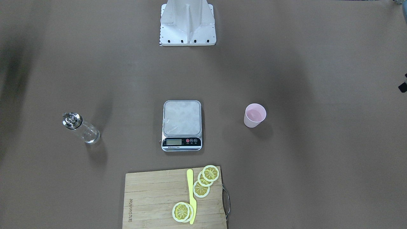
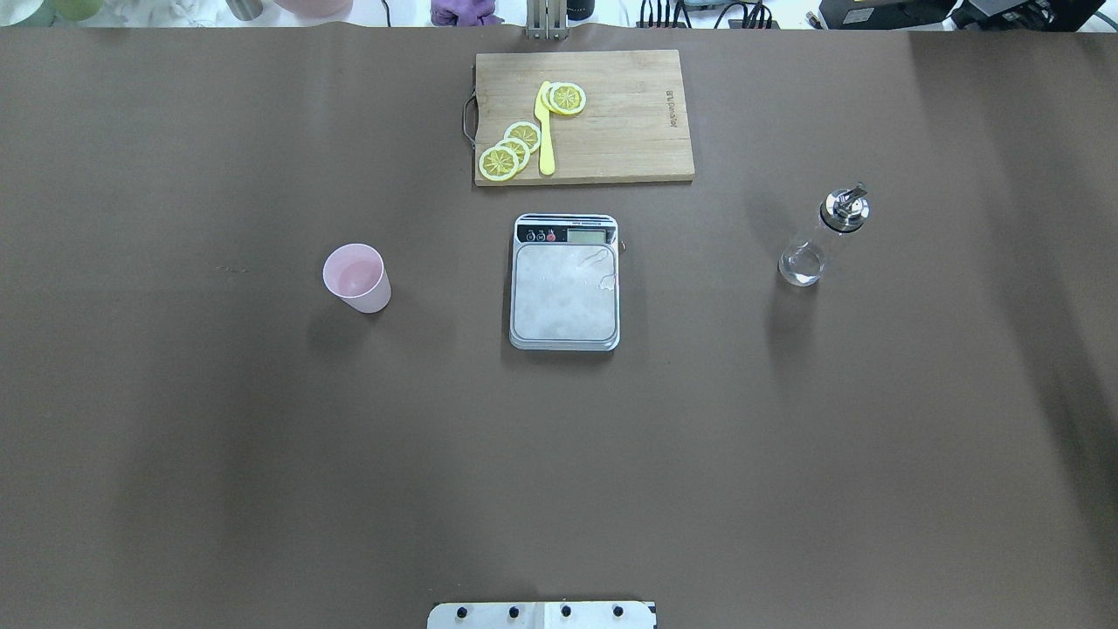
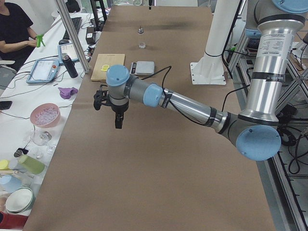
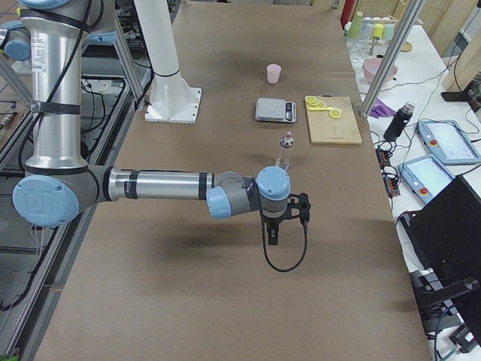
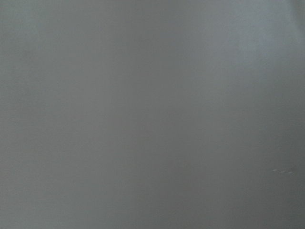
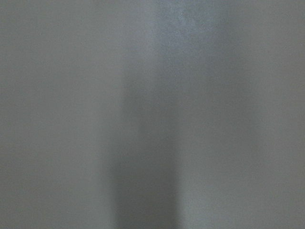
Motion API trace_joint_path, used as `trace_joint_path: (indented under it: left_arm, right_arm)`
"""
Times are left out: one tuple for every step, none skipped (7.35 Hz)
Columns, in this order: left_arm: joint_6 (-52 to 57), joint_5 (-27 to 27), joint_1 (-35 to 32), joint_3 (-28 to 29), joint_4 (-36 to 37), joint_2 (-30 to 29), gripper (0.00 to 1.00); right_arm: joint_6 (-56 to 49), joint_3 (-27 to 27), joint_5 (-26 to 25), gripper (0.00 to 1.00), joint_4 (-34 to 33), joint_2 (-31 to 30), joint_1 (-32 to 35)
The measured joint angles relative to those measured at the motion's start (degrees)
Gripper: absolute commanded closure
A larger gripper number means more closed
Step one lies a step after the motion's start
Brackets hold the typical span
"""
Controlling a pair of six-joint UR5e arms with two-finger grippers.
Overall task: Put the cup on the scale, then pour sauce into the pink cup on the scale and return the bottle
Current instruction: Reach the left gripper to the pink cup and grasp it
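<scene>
Pink tapered plastic cup [image 2: 356, 277] stands upright on the brown paper-covered worktop [image 2: 262, 480], not yet on the flat steel-topped kitchen scale [image 2: 565, 293]. Cup sits out ahead of the left gripper [image 3: 118, 122], on that arm's side, likely so the left arm takes it. The arm hides it in the exterior left view. Clear glass bottle with silver pourer cap [image 2: 821, 240] stands upright ahead of the right gripper [image 4: 272, 235], between it and the scale, likely staged for the right arm to pour. Scale lies between cup and bottle, well apart from each. Platform bare, display strip turned away from the robot.

Both grippers hang over bare worktop, pointing down, well short of their objects and touching nothing. They show only in the side views, so cannot tell if the fingers are spread or pressed together. Wrist cameras give only blurred plain worktop.

Task judged at the start, with cup pickup first.

Room: wide bare worktop around cup and bottle, no neighbours to bump on approach. Beyond the scale from both grippers lies a wooden cutting board [image 2: 629, 131] with lemon slices [image 2: 500, 162] and a yellow plastic knife [image 2: 546, 140]. Its edge is near the scale's display end, so better to bring the cup in from the side. Cup base is narrower than the platform, so there's some margin for setting down.
</scene>
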Motion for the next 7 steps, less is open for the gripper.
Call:
trace_joint_path:
  left_arm:
    - [-6.67,0.05,3.71,-0.64,-0.37,-2.25,0.02]
    - [-14.38,0.32,8.01,-0.88,-3.57,-3.69,0.02]
    - [-22.85,1.76,12.16,-0.58,-8.72,-4.52,0.02]
    - [-29.84,4.11,15.70,-0.17,-12.78,-5.26,0.02]
    - [-35.43,6.81,19.22,0.32,-14.74,-6.48,0.02]
    - [-39.74,9.73,22.67,1.20,-15.59,-8.32,0.02]
    - [-43.30,12.33,25.50,2.63,-15.97,-10.51,0.02]
  right_arm:
    - [0.49,-0.01,0.14,0.00,0.03,0.06,-0.19]
    - [1.37,0.03,0.24,0.00,0.11,0.17,-0.46]
    - [1.90,0.05,0.29,0.00,0.13,0.34,-0.63]
    - [2.18,0.06,0.31,0.00,0.11,0.52,-0.76]
    - [2.31,0.02,0.38,0.00,0.10,0.61,-0.88]
    - [2.41,-0.04,0.67,0.00,0.09,0.62,-1.03]
    - [2.46,-0.12,1.15,0.00,0.08,0.62,-1.16]
